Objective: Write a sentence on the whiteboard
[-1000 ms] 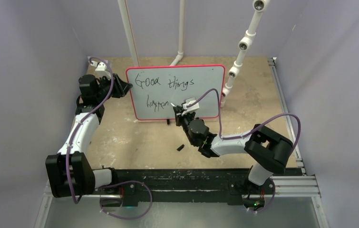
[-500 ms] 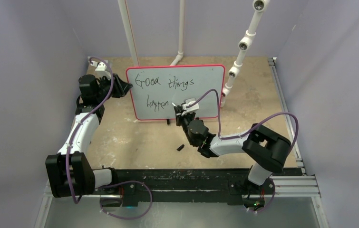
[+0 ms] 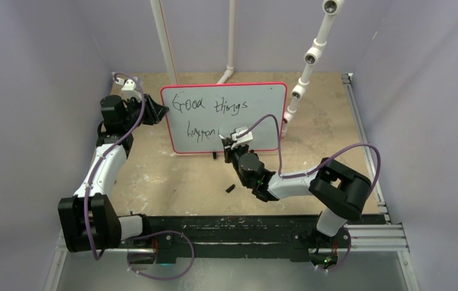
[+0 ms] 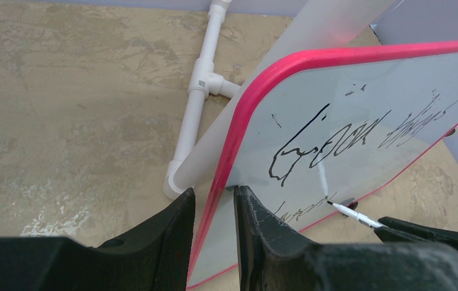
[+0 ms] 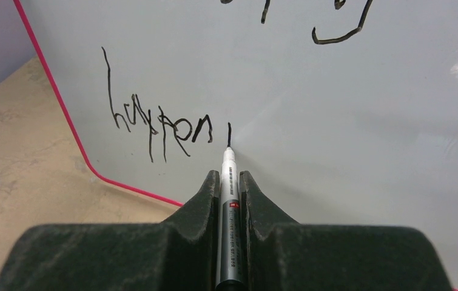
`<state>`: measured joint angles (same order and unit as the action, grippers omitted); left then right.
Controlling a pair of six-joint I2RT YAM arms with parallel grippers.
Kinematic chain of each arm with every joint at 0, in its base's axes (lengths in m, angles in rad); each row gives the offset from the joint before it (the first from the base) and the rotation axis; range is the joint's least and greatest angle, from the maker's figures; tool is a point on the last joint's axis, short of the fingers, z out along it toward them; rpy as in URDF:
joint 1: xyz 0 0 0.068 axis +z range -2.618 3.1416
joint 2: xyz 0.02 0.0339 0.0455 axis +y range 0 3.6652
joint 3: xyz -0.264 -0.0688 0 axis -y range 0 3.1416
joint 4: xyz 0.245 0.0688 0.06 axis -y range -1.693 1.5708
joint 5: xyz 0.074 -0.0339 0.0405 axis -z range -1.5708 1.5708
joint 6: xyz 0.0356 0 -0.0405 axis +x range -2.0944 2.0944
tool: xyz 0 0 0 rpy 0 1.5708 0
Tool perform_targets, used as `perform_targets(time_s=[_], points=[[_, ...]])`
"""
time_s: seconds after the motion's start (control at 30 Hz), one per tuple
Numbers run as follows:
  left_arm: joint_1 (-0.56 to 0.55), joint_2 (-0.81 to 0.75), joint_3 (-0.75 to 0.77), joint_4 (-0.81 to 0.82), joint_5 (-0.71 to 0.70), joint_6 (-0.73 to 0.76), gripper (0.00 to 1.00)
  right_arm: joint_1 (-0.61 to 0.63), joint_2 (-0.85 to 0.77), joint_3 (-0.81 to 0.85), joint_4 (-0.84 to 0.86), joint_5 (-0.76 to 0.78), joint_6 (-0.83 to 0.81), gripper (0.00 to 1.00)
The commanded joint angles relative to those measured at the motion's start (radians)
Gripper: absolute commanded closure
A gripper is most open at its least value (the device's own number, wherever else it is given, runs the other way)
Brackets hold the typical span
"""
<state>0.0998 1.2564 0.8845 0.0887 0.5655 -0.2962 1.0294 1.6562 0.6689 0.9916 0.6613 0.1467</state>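
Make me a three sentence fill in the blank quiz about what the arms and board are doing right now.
1. The right gripper is shut on a ____.
2. The left gripper clamps the rim of the ____.
3. The top line of the sentence reads "Good ____".
Missing words: marker; whiteboard; things.
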Motion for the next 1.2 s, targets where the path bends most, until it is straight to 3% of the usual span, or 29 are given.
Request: perform_targets(time_s=[0.0, 0.27, 0.87, 1.17], points=[[0.000, -0.017, -0.010, 0.037, 0.015, -0.001, 0.70, 0.003, -0.023, 0.006, -0.001, -0.003, 0.015, 1.00], [0.000, -0.017, -0.010, 0.037, 0.013, -0.002, 0.71, 0.003, -0.103, 0.002, 0.051, -0.036, -0.018, 1.00], [0.000, -0.017, -0.009, 0.035, 0.013, 0.000, 0.70, 0.000, 0.005, 0.078, 0.044, 0.063, -0.054, 1.00], [0.000, -0.018, -0.010, 0.035, 0.013, 0.002, 0.70, 0.001, -0.058, 0.013, 0.142, 0.036, -0.074, 1.00]])
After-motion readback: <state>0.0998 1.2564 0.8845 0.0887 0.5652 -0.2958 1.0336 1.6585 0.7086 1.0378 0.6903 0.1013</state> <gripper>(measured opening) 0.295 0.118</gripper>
